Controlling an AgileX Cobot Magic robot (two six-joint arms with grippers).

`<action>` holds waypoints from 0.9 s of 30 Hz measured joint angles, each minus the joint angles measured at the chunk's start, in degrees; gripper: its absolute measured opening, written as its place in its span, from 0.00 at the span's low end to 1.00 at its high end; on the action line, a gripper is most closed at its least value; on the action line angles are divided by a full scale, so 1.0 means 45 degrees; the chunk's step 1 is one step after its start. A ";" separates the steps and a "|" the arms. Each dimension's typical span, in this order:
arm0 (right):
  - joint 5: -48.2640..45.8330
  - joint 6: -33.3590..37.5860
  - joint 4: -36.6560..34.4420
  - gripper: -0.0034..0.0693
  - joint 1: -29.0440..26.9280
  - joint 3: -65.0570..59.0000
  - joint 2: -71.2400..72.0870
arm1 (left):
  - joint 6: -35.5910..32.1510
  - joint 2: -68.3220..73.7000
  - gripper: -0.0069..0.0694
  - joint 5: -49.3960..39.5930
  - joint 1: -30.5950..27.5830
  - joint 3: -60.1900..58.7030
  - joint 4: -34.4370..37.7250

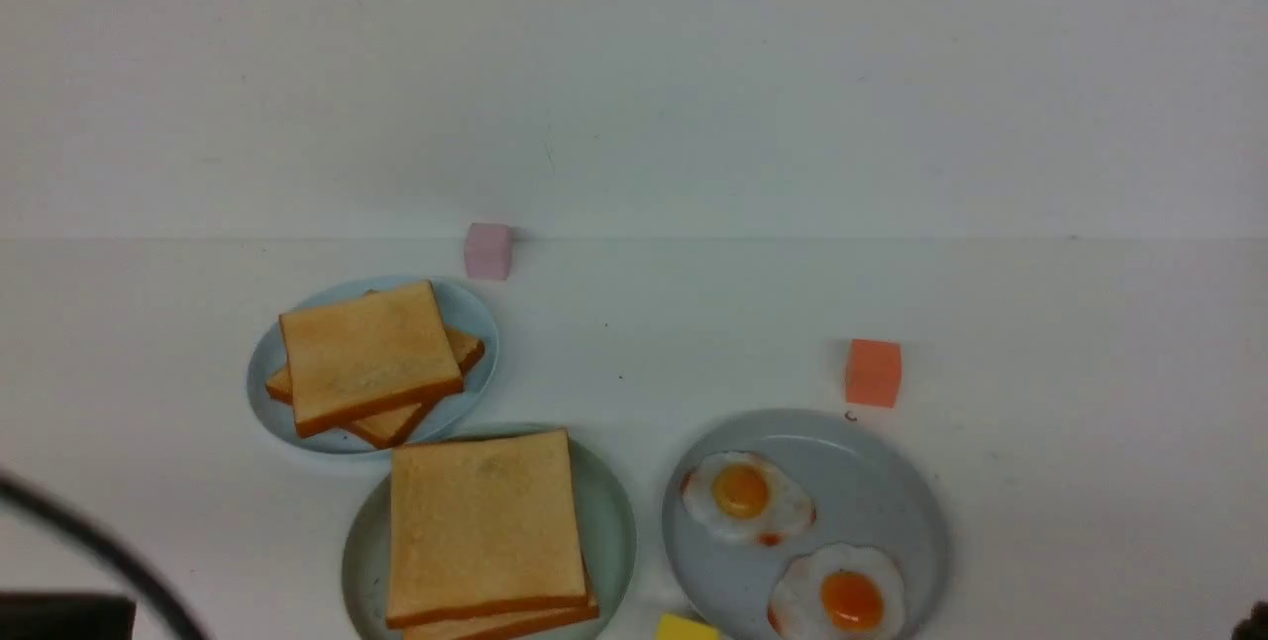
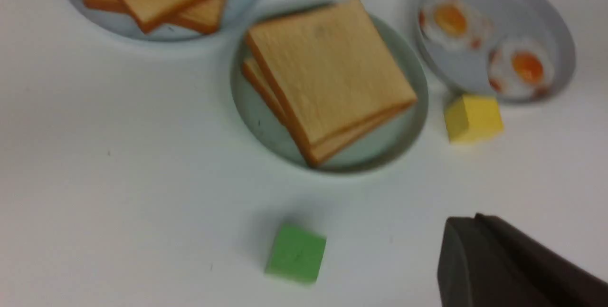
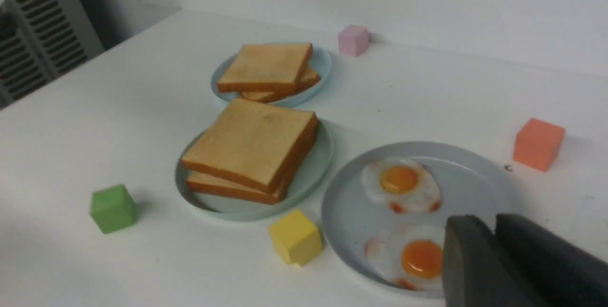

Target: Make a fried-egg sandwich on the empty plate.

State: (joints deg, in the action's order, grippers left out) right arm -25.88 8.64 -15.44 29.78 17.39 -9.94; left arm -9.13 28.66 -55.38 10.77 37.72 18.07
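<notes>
Golden-brown toast [image 1: 482,524], two slices stacked, sits on the mint plate [image 1: 614,521] near my side of the table [image 1: 1040,323]. I see no egg between the slices from any view, so I cannot tell whether one lies inside. The top slice is skewed a little over the lower one.

To the right of it, just apart, the grey plate [image 1: 872,481] carries two fried eggs [image 1: 748,498], side by side and barely apart. Farther back on the left, the blue plate [image 1: 466,308] holds two more slices [image 1: 369,355], crossed at an angle.

Four cubes lie about: pink [image 1: 488,251] by the wall, orange [image 1: 873,373] just beyond the grey plate, yellow [image 1: 686,628] between the two near plates, green [image 2: 296,253] on my left, near the mint plate.

My left gripper [image 2: 503,269] hangs over bare table, clenched and empty. My right gripper [image 3: 503,264] hovers above the grey plate's near edge, holding nothing; I cannot tell how wide its jaws stand.
</notes>
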 joint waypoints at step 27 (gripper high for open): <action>0.0096 -0.0053 0.0065 0.24 0.0000 -0.0458 0.0856 | 0.4555 -0.4608 0.10 0.1490 0.0412 -0.0269 -0.2718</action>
State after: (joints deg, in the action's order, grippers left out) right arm -25.44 8.40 -15.15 29.78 15.33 -6.09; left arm 11.37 7.93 -48.67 12.63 36.51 5.84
